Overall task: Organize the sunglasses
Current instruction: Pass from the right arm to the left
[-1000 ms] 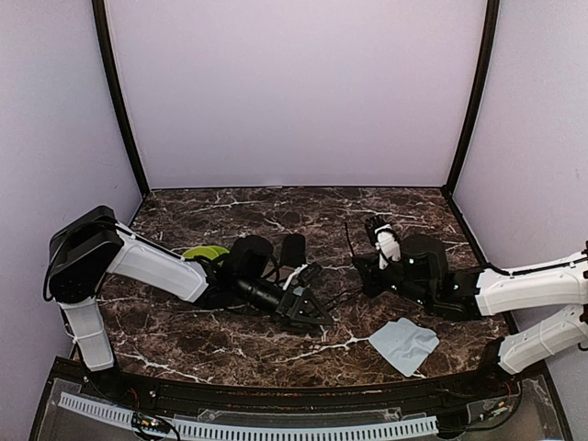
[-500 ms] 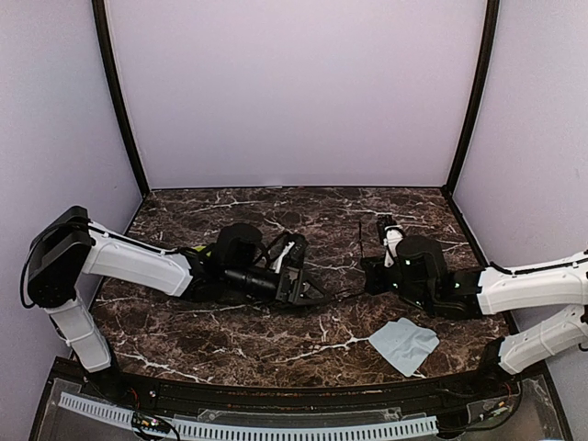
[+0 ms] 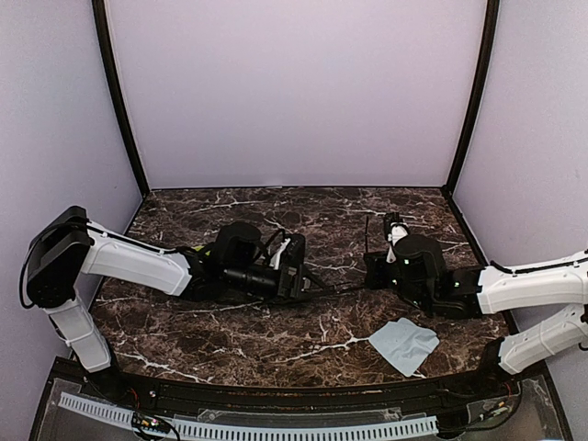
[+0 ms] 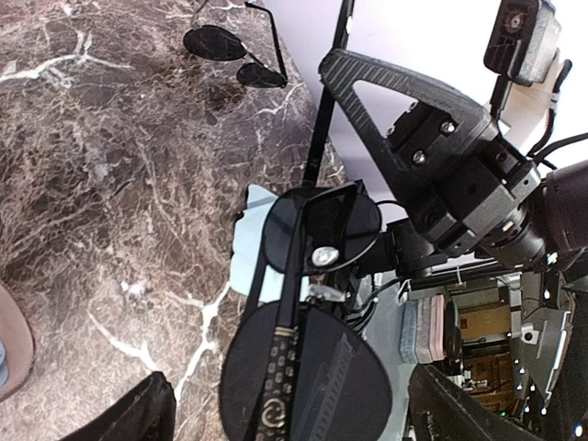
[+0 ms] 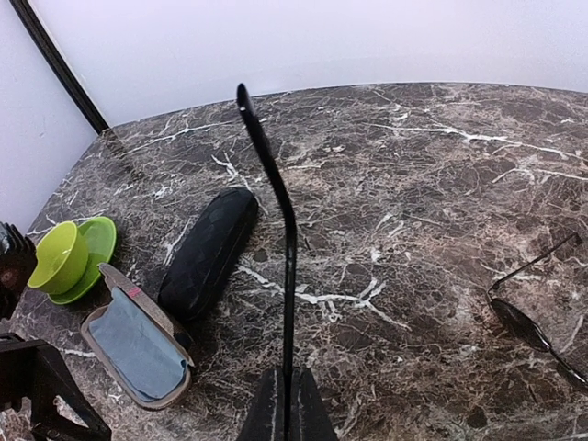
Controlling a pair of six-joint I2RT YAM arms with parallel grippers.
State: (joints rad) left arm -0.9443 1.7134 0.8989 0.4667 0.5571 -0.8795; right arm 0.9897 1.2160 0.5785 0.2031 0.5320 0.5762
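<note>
Reached low and inward with left arm [image 3: 138, 262] and right arm [image 3: 524, 285], wrists facing. Held left gripper [image 3: 303, 278] wide apart, rolled sideways. Had right gripper [image 5: 287, 404] pinched fully on sunglasses [image 5: 288, 266], directly ahead of left fingertips [image 4: 409, 147].

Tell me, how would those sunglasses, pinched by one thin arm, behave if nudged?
Probably light: the right gripper holds the sunglasses by one slim temple arm. That arm looks thin and bendy, so they might swing or twist. The dark lenses likely scratch easily.

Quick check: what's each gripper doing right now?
Left gripper: open, fingers apart, gripping nothing.
Right gripper: closed on a temple arm of the sunglasses.
</note>
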